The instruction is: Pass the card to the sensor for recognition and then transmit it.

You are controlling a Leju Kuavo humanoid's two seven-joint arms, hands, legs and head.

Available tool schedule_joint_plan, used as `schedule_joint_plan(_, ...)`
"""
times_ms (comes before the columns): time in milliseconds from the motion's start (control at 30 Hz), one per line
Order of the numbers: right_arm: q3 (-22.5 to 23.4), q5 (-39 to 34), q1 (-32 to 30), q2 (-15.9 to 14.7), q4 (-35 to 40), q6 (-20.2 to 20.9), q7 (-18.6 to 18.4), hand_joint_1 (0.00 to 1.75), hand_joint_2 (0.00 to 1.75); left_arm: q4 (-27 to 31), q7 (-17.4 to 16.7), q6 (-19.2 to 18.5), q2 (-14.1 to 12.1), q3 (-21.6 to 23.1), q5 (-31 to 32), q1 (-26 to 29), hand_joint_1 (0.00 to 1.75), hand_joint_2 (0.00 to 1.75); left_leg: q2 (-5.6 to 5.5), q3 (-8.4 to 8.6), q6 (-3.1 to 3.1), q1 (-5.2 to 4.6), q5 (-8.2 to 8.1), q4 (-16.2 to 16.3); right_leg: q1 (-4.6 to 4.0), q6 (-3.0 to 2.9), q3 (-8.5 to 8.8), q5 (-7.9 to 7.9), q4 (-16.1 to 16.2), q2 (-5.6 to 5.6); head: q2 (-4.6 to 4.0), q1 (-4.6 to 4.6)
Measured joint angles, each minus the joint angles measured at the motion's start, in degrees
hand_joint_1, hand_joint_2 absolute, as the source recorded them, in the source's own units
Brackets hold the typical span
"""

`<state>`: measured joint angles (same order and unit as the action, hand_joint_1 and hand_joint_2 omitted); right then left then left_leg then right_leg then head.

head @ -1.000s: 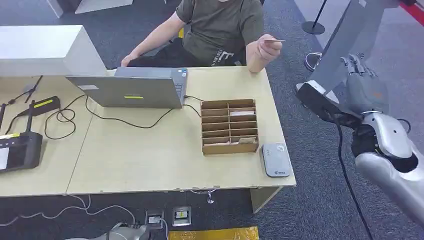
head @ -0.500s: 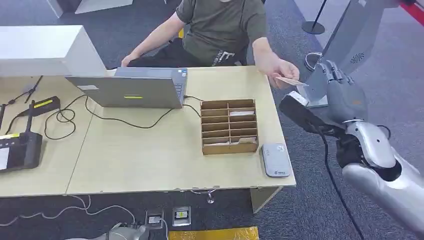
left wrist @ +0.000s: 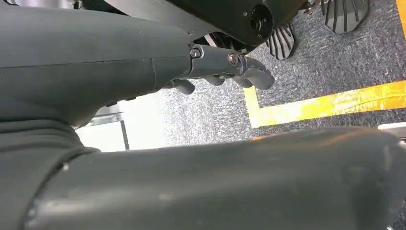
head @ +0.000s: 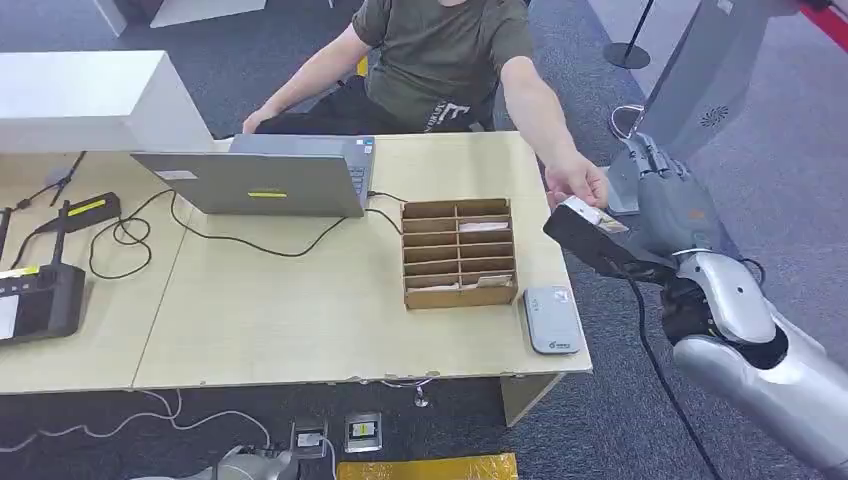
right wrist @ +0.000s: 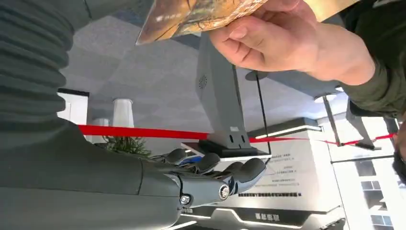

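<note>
A person seated behind the table stretches an arm out and holds a patterned card [head: 597,216] [right wrist: 201,13] in their hand [head: 575,184] [right wrist: 287,40]. The card is just at my right hand [head: 675,205], which is raised beside the table's right end. In the right wrist view my fingers [right wrist: 215,178] are spread, apart from the card and holding nothing. The grey card sensor [head: 552,318] lies flat near the table's front right corner. My left hand [left wrist: 230,67] hangs low with its fingers loosely bent and holds nothing.
A wooden sorter box [head: 459,252] with several slots stands left of the sensor. A laptop [head: 260,182], cables, a black device [head: 40,300] and a white box [head: 80,100] take up the table's left and back. A grey kiosk stand [head: 700,70] rises behind my right hand.
The person's hand has come down from a raised position and brought the card to my right hand. My right hand has moved left, nearer the table's end.
</note>
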<state>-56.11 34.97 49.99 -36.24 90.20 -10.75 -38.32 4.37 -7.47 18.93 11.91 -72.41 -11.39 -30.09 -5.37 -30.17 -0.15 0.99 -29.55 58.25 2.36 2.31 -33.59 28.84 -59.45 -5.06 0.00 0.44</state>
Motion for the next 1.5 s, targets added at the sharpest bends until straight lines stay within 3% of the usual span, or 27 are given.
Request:
schedule_joint_plan(767, -2.1, -1.4, -2.7, 1.9, -4.1, 0.8, 3.7, 1.75, 1.75, 0.0, 0.0, -0.4, 0.2, 0.0, 0.0, 0.0, 0.00, 0.00, 0.00, -0.01, 0.00, 0.00, 0.00, 0.0, 0.00, 0.00, -0.01, 0.00, 0.0, 0.00, 0.00, 0.00)
schedule_joint_plan(1167, -3.9, -4.8, -8.3, 5.4, -13.0, -1.0, 8.4, 1.75, 1.75, 0.0, 0.0, -0.2, 0.8, 0.0, 0.0, -0.1, 0.00, 0.00, 0.00, -0.01, 0.00, 0.00, 0.00, 0.0, 0.00, 0.00, -0.02, 0.00, 0.0, 0.00, 0.00, 0.02)
schedule_joint_plan(1500, -4.3, -6.7, -9.4, 8.1, -19.8, -1.4, 11.1, 1.75, 1.75, 0.0, -0.1, -0.2, 0.8, 0.0, 0.0, -0.2, 0.00, 0.00, 0.01, -0.01, 0.00, 0.00, 0.00, 0.0, 0.00, 0.00, -0.02, 0.00, 0.0, 0.00, 0.00, 0.02)
